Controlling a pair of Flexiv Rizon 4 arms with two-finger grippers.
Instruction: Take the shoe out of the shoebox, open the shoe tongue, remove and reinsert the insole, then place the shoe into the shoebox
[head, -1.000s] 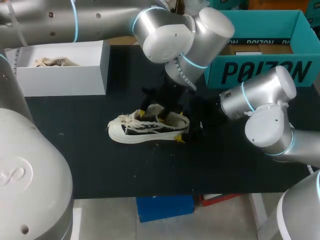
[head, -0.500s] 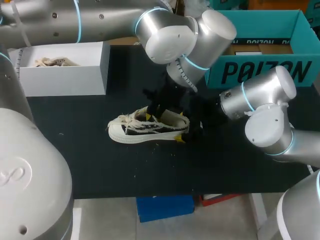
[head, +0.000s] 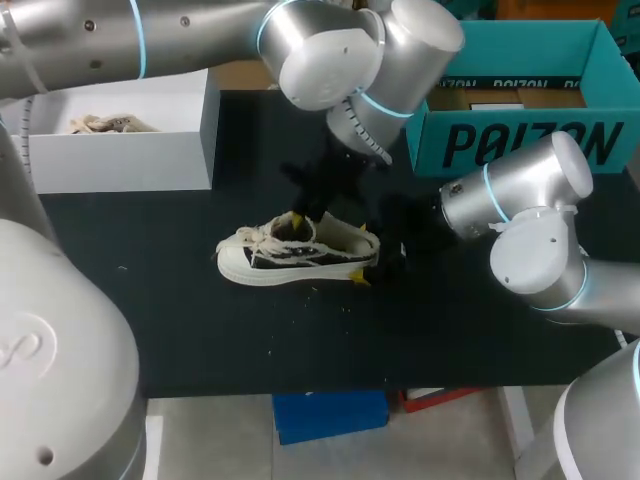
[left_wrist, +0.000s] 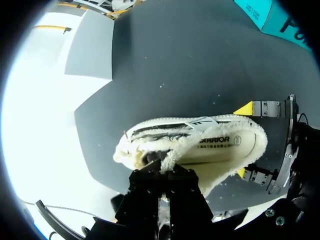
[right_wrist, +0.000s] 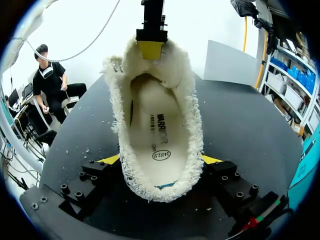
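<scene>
Left claw (left_wrist: 164, 173), pinching the fleecy tongue (left_wrist: 170, 152), has lifted, opening the sneaker (head: 298, 255); right claw (right_wrist: 161, 159) clamps its heel (right_wrist: 160, 192), insole (right_wrist: 159, 125) exposed.

The shoe (head: 298, 255) lies on the table (head: 200, 330), its heel between the right gripper's (right_wrist: 161, 162) jaws, which touch it on both sides. Its tongue (left_wrist: 167, 152) sits nipped between the left gripper's (left_wrist: 164, 175) jaws, straight ahead of the right ones. The insole (right_wrist: 157, 130) lies inside. The shoebox (head: 520, 110) stands beside the right jaws, and a second box (head: 120, 140) well beyond the toe.
</scene>
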